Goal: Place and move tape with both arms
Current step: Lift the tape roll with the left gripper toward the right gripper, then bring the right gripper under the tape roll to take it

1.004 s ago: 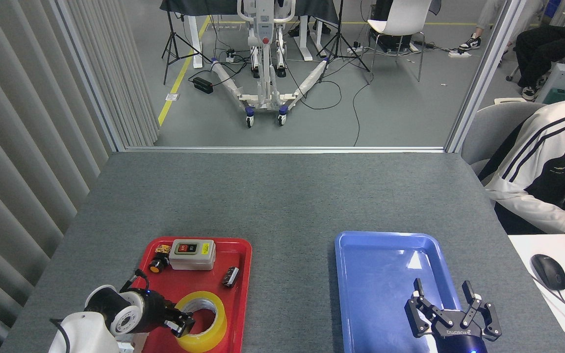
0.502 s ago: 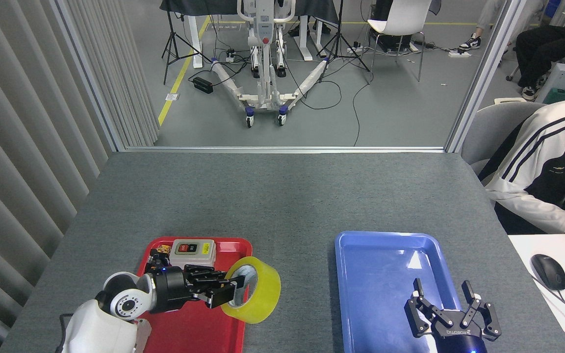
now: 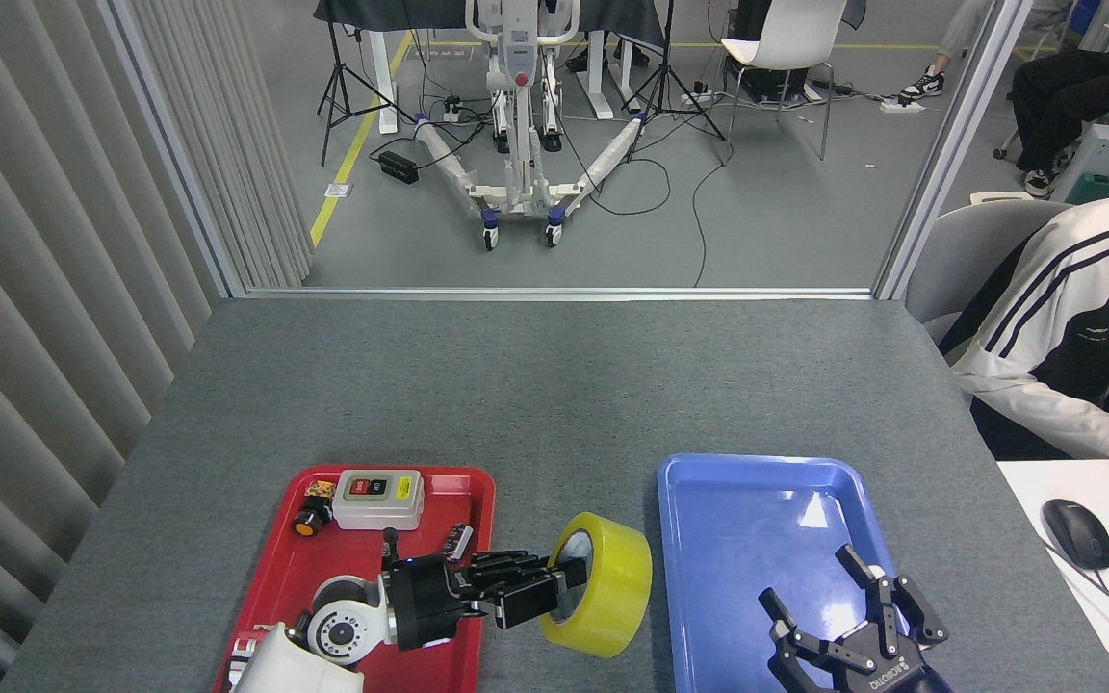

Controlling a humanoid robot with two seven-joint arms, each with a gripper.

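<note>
The tape [image 3: 612, 597], a wide yellow roll with a white core, hangs upright in the air over the grey strip between the two trays. My left gripper [image 3: 554, 592] is shut on it, with its black fingers [image 3: 516, 570] reaching through the roll's hole from the left. At the bottom right, over the near end of the blue tray [image 3: 737, 500], my right gripper [image 3: 853, 606] is open with its fingers spread, turned toward the roll and a short gap away from it.
The red tray [image 3: 323, 549] holds a grey switch box [image 3: 378, 499], an orange-capped button [image 3: 306, 523] and a small black part [image 3: 459, 539]. A person in a white striped jacket [image 3: 1065, 318] sits at the table's right edge, beside a mouse [image 3: 1076, 532].
My left arm has lifted the tape out of the red tray and carried it right, toward the blue tray. My right gripper has turned and shifted left toward the roll.
</note>
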